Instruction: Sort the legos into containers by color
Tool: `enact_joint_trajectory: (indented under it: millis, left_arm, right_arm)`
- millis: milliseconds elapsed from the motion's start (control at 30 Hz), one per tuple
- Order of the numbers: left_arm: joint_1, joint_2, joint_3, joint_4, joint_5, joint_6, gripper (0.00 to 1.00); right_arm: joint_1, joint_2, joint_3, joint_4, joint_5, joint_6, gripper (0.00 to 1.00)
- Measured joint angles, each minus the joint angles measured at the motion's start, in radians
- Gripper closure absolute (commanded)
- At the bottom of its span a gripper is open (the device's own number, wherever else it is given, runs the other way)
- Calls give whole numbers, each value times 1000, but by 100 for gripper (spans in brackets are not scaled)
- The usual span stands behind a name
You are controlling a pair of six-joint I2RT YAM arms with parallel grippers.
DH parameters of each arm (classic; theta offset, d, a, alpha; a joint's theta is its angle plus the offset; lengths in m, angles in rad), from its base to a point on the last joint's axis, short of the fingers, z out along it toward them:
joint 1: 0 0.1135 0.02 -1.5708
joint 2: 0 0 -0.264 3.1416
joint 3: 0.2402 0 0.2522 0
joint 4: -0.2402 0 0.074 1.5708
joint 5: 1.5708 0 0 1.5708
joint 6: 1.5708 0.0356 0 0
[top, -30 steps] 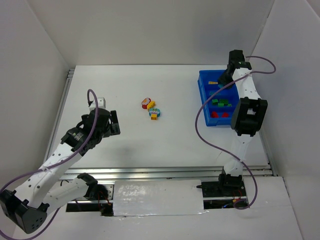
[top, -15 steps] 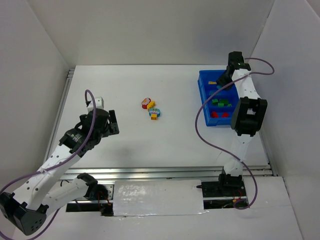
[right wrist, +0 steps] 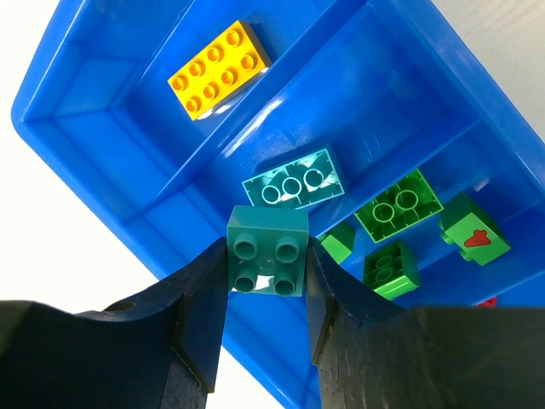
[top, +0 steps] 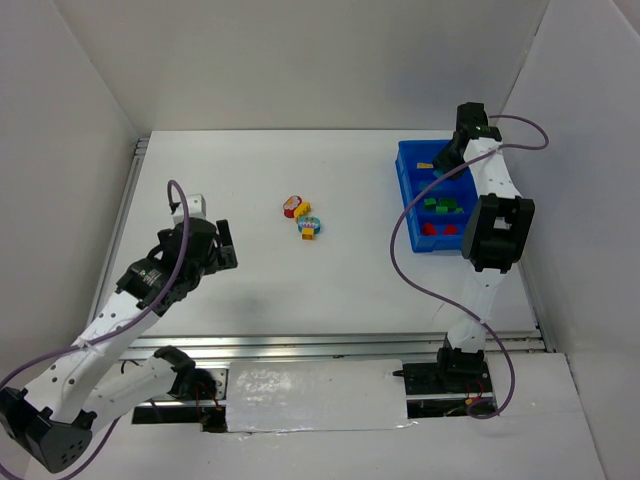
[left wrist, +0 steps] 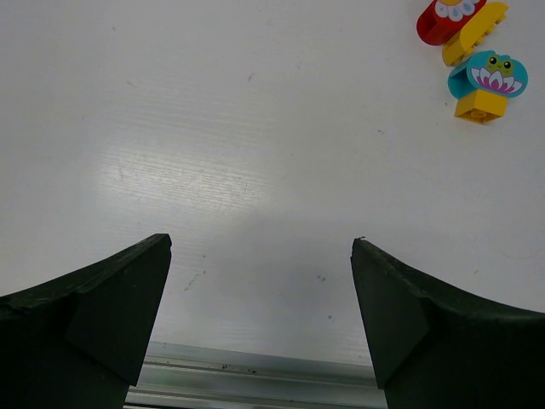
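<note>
Blue bin (top: 404, 175) sits at two o'clock in the top view. Right gripper (right wrist: 268, 285), above it, pinches a teal brick (right wrist: 268, 251). Left gripper (left wrist: 260, 281) gapes, empty. Matching brick (right wrist: 295, 188) at one o'clock: judge release beside it, low and square.

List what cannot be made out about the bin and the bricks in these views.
- Top view: the right arm covers the blue bin's right side.
- Right wrist view: a finger of the right gripper hides nearly all the red bricks; only a sliver shows.
- Left wrist view: the top edge cuts off the loose red brick.
- Top view: the loose bricks' studs are too small to count.
</note>
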Motion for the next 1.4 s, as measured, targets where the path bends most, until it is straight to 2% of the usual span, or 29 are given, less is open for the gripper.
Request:
enact_joint_trajectory:
  millis: [100, 167, 200, 267, 300, 400, 667, 833, 933, 1067, 1200, 1300, 1333, 1400]
  left_arm:
    - [0, -13, 0, -1, -4, -2, 0]
    - [0, -20, 0, -3, -7, -3, 0]
    - [0, -23, 0, -5, -8, -3, 1]
    - [-1, -27, 0, -5, -12, -4, 0]
    - [-2, -29, 0, -5, -15, -5, 0]
    - [-6, -32, 0, -7, -20, -10, 0]
    - [-10, -33, 0, -7, -26, -25, 0]
    - [-10, -29, 0, -7, -26, -25, 1]
    - [-10, -26, 0, -7, -26, -26, 1]
    - [-10, -28, 0, -7, -25, -26, 1]
    - [-10, -32, 0, -6, -24, -25, 0]
    - [-10, -34, 0, -5, -20, -25, 0]
    - [-10, -34, 0, -5, -17, -24, 0]
    - [-10, -34, 0, -3, -9, -24, 1]
  right_arm:
    - [0, 3, 0, 4, 0, -1, 90]
    - [0, 10, 0, 4, 0, -4, 81]
    - [0, 14, 1, 5, 0, -6, 68]
    - [0, 26, 1, 4, 1, -11, 53]
    - [0, 31, 1, 4, 1, -13, 42]
    - [0, 47, 2, 3, 4, -22, 30]
    - [5, 34, 50, -3, -21, -38, 28]
    - [70, -124, -41, 37, -69, -65, 27]
    - [202, -240, -108, 68, -98, -86, 0]
    - [430, -264, -109, 98, -100, -95, 0]
    - [629, -183, -111, 95, -26, -39, 4]
    - [719, -108, -119, 87, 32, 9, 17]
    - [740, -82, -119, 87, 49, 24, 28]
    - [766, -28, -106, 73, 76, 44, 30]
